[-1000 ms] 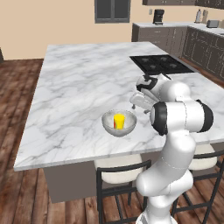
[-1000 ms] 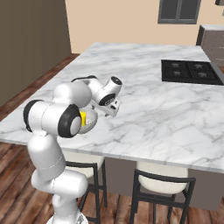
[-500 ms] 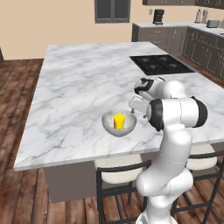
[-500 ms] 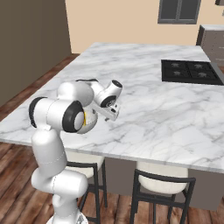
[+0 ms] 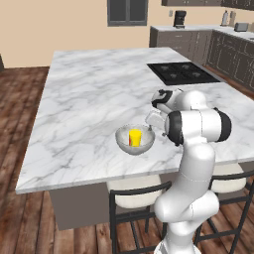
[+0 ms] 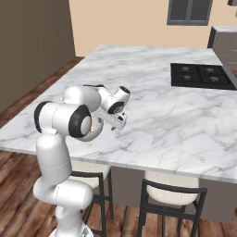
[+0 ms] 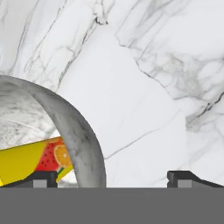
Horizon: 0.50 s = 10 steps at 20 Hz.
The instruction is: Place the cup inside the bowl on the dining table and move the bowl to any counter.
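So the cup point(image 5: 135, 137) already sits inside the bowl point(image 5: 135, 140) on the dining table point(image 5: 99, 94). Over the last second the gripper point(image 7: 111, 177) has dropped closer, jaws wide apart straddling the bowl's rim. Looks like the grab comes next, then the counter.

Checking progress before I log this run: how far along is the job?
Done: the yellow cup stands inside the bowl on the dining table. In hand: the open gripper straddles the bowl's rim, gripping nothing. Left: grasp the bowl and carry it to a counter.
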Tool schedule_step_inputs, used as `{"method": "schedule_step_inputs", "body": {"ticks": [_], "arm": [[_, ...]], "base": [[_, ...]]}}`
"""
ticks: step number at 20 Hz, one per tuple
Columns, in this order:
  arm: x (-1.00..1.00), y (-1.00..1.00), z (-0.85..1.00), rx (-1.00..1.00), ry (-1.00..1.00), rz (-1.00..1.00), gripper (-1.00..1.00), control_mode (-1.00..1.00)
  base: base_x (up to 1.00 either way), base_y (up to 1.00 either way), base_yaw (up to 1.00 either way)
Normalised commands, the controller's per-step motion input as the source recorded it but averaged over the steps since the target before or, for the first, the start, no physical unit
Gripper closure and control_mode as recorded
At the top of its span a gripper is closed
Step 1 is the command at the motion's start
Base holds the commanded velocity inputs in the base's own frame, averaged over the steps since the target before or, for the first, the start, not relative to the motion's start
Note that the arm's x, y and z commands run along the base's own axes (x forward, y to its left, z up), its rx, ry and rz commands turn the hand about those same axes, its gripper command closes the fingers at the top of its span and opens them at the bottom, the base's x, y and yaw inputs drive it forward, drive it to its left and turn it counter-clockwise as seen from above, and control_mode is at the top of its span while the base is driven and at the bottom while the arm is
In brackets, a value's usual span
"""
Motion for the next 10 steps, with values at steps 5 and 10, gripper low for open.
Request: {"method": "schedule_step_inputs", "body": {"ticks": [5,10], "arm": [[0.0,0.03,-0.03,0.0,0.05,0.0,-1.0,-1.0],[0.0,0.05,0.0,0.02,0.03,0.0,-1.0,-1.0]], "base": [[0.0,0.0,0.0],[0.0,0.0,0.0]]}}
